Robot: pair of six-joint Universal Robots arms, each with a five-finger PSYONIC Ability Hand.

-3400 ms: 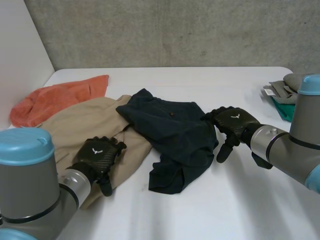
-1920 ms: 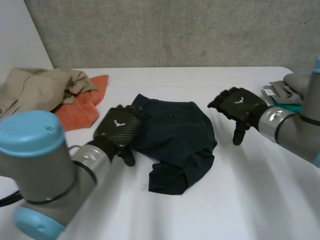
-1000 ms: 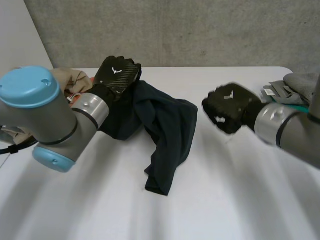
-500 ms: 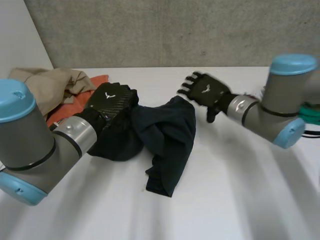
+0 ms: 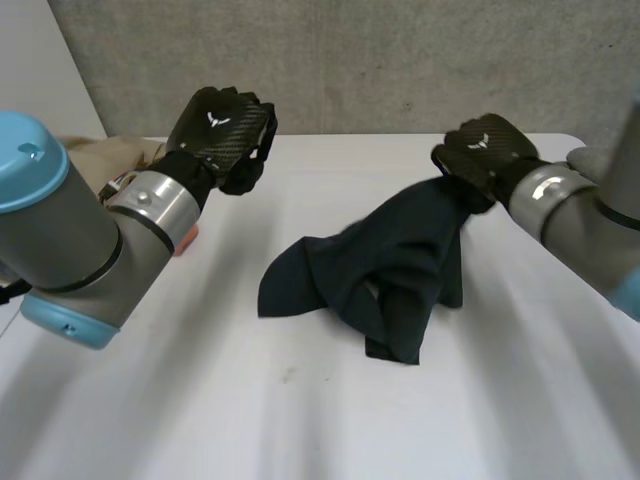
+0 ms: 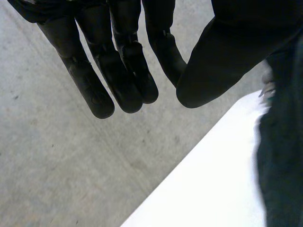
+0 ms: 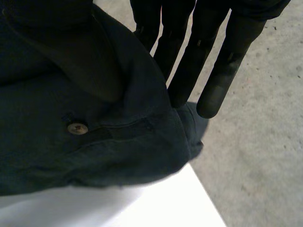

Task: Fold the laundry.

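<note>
A navy garment (image 5: 385, 270) with a small button (image 7: 77, 128) hangs from my right hand (image 5: 487, 150) and trails down onto the white table (image 5: 300, 420). In the right wrist view its waistband edge (image 7: 118, 137) is pinched between the thumb and the straight fingers (image 7: 208, 61). My left hand (image 5: 222, 130) is raised over the table's back left, apart from the garment, fingers bent down toward the thumb and holding nothing. From the left wrist, its fingers (image 6: 118, 71) point at the concrete wall, and the navy garment (image 6: 284, 165) lies beside the thumb.
A tan garment (image 5: 100, 155) and an orange cloth (image 5: 186, 240) lie at the table's left behind my left arm. A grey cloth pile (image 5: 592, 160) sits at the right edge. A concrete wall stands behind the table.
My right hand has shut on the garment's edge and pulled it up and to the right. My left hand has let go of it and risen toward the back left.
</note>
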